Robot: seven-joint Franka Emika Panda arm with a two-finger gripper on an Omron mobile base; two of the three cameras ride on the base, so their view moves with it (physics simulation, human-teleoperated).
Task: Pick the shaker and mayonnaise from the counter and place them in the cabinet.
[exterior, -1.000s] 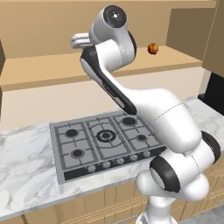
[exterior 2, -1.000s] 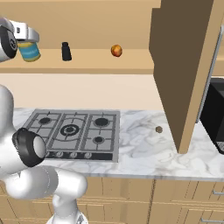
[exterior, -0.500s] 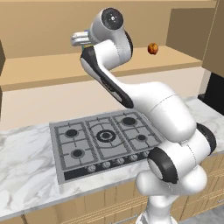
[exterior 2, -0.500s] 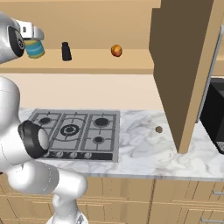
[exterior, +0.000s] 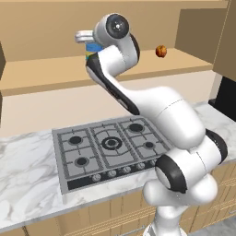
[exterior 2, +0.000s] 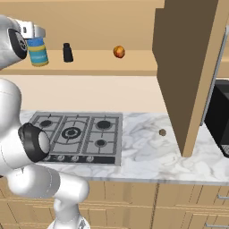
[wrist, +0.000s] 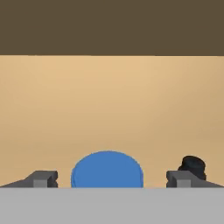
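- Blue-lidded mayonnaise jar (exterior 2: 37, 51) stands upright on the cabinet shelf (exterior 2: 89, 65), far left in the right base view; in the hand view its lid sits between the two finger tips. Risk: jar looks freshly set down, so any sideways drift of the hand on pull-away could clip the lid and tip the jar.
- End effector (wrist: 109, 178) is spread wide, holding nothing; fingers (wrist: 42, 178) flank the lid with a gap on each side. Risk is lower than with a narrow opening, but a tilted retreat would bring one finger onto the lid rim.
- Cannot tell from the right base view how near the jar's base is to the front lip of the shelf; a nudge outward might drop it onto the gas hob (exterior 2: 76, 136) on the worktop (exterior 2: 147, 152) below.
- Black shaker (exterior 2: 67, 52) stands upright on the same shelf, just right of the jar, apart from it. In the hand view it shows right behind the right finger, so a swing to that side could knock it over.
- Orange-red fruit (exterior 2: 118, 51) sits further right on the shelf, well apart; round, would roll if the arm sweeps along the shelf.
- Open cabinet door (exterior 2: 188, 76) hangs at the right; the elbow could catch it on a wide swing back.
- Judgement: both items look placed, remaining hazard is the exit move.
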